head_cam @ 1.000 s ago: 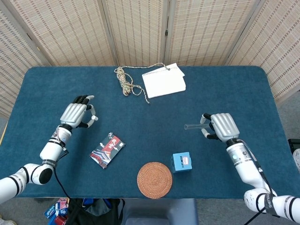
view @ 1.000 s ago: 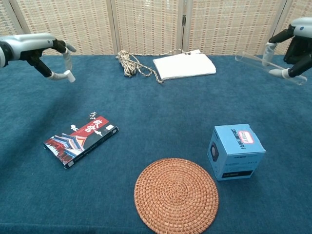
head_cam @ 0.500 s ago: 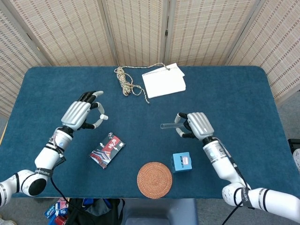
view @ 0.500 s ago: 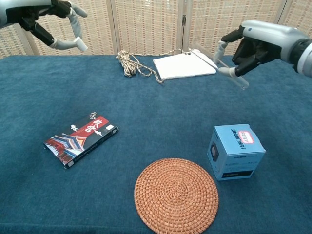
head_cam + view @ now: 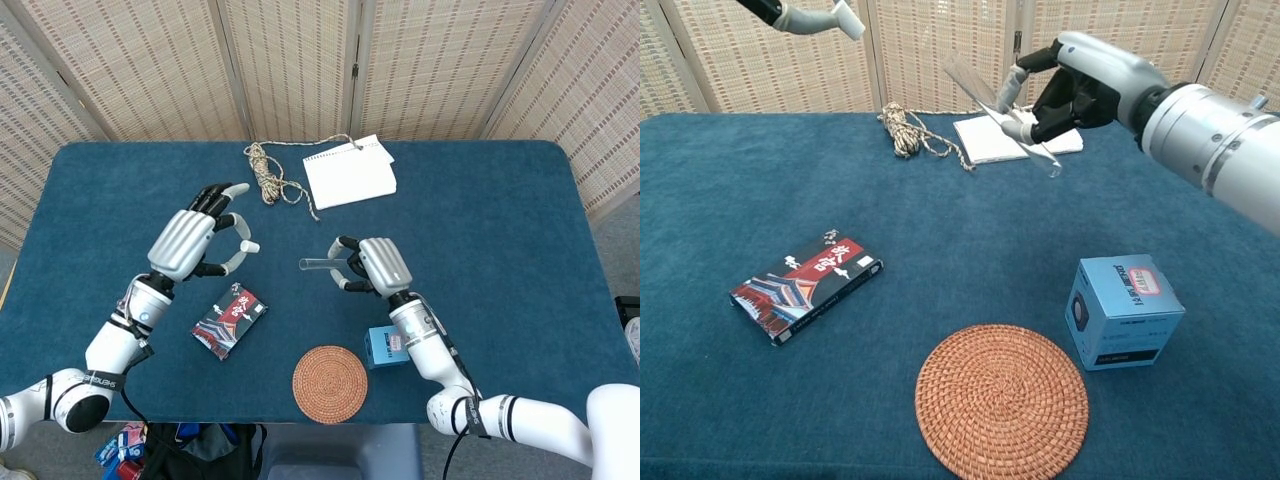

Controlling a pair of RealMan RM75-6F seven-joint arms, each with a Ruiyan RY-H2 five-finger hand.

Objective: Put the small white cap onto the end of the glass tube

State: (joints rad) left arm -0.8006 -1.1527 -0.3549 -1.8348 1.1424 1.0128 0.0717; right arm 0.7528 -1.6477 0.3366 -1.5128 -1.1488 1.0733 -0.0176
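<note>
My right hand (image 5: 375, 266) (image 5: 1080, 88) holds a clear glass tube (image 5: 318, 265) (image 5: 990, 100) above the middle of the table, the tube's free end pointing toward my left hand. My left hand (image 5: 195, 240) is raised to the left of it and pinches a small white cap (image 5: 251, 246) (image 5: 848, 20) between thumb and a finger. In the head view a gap of roughly a hand's width separates the cap from the tube's open end. In the chest view only the left hand's fingertip with the cap shows at the top edge.
On the blue tablecloth (image 5: 500, 200) lie a coiled rope (image 5: 265, 172), a white notepad (image 5: 349, 171), a red and black packet (image 5: 229, 319), a round woven coaster (image 5: 329, 383) and a small blue box (image 5: 386, 346) under my right forearm.
Both hands have risen and moved toward each other: the right carried the tube leftward to the table's middle, the left brought the cap rightward and up. The gap between them shrank.
</note>
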